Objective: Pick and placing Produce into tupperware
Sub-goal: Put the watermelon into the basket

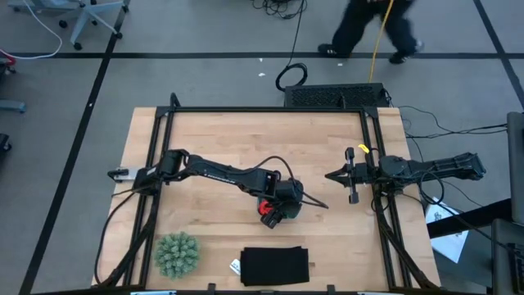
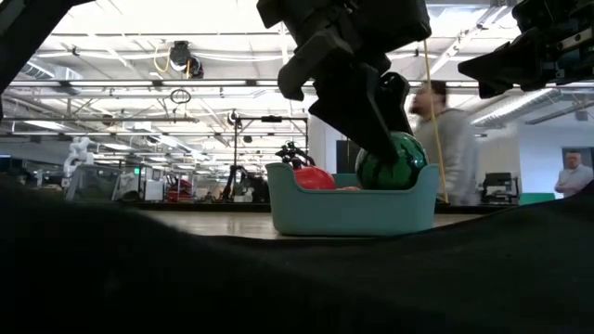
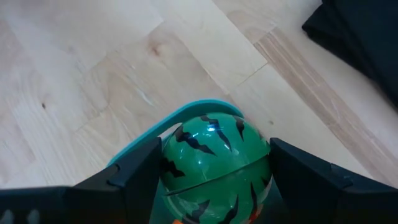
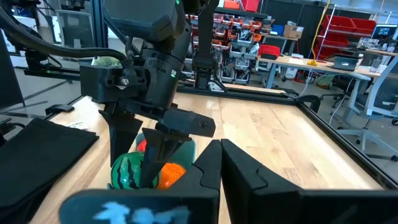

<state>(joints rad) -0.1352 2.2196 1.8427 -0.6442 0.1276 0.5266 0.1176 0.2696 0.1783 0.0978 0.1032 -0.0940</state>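
Green striped ball (image 3: 214, 165), glossy with black streaks, apparently gripped in left jaws.

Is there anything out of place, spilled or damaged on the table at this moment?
Nothing stands out. The left gripper holds the green striped ball over the teal container, beside the red fruit.

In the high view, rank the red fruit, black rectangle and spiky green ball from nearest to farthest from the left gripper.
1. Red fruit, right beside the left gripper.
2. Black rectangle, at the table's near edge, below the gripper.
3. Spiky green ball, far toward the left corner.
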